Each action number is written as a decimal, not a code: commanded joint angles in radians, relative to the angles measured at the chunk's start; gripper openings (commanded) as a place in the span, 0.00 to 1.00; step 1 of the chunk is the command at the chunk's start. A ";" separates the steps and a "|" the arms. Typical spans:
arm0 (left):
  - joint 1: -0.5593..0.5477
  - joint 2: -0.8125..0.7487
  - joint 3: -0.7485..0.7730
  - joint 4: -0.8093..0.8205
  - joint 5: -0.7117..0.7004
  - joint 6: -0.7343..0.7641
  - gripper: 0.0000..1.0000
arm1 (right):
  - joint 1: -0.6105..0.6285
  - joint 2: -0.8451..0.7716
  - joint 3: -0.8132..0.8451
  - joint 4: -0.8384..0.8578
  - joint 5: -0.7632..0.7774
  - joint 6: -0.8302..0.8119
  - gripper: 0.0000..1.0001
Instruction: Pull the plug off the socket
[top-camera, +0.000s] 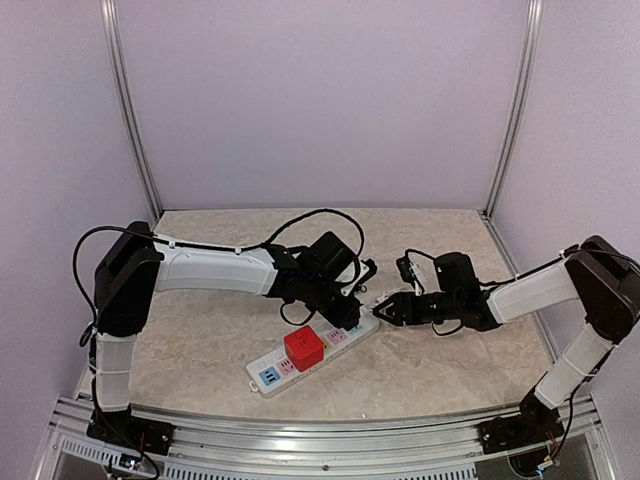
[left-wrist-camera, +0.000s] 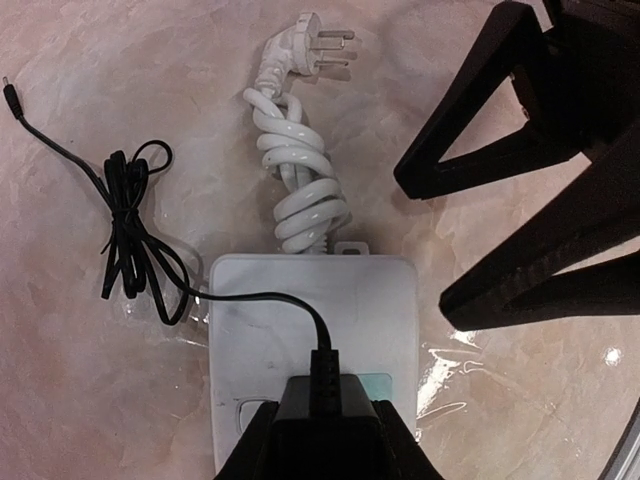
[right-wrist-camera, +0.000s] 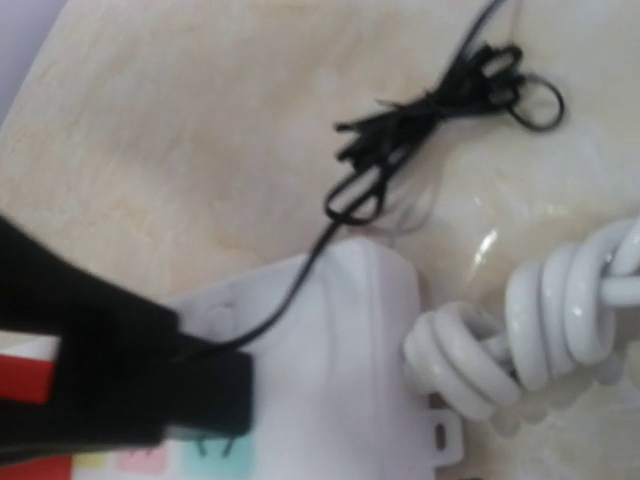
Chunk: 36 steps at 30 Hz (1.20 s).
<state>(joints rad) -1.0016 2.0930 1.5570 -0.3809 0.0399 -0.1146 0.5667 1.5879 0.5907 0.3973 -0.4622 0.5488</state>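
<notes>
Marble tabletop (top-camera: 200, 340), open room behind socket (left-wrist-camera: 370, 300); left fingers (right-wrist-camera: 70, 300) tight on plug (left-wrist-camera: 325, 420), right fingers (left-wrist-camera: 560, 270) apart.

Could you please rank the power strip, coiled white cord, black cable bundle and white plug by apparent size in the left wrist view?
1. power strip, though partly covered and cut off by the frame
2. coiled white cord and black cable bundle, about alike
3. white plug

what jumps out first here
The red cube sitting mid-way along the white strip stands out most. At the strip's far end the left gripper clamps a black plug, with the open right gripper close beside it. A coiled white cord lies just past.
</notes>
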 joint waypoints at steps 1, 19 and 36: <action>-0.011 -0.014 -0.032 -0.029 0.040 -0.009 0.03 | 0.005 0.059 -0.005 0.097 -0.004 0.055 0.54; -0.024 -0.006 0.000 -0.024 0.027 0.010 0.00 | 0.067 0.240 0.064 0.100 0.043 0.073 0.39; -0.029 0.003 0.119 -0.116 -0.070 0.030 0.00 | 0.077 0.324 0.048 0.087 0.066 0.076 0.31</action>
<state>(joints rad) -1.0214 2.0945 1.6035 -0.4824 -0.0509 -0.0803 0.6296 1.8496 0.6666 0.6022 -0.4427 0.6243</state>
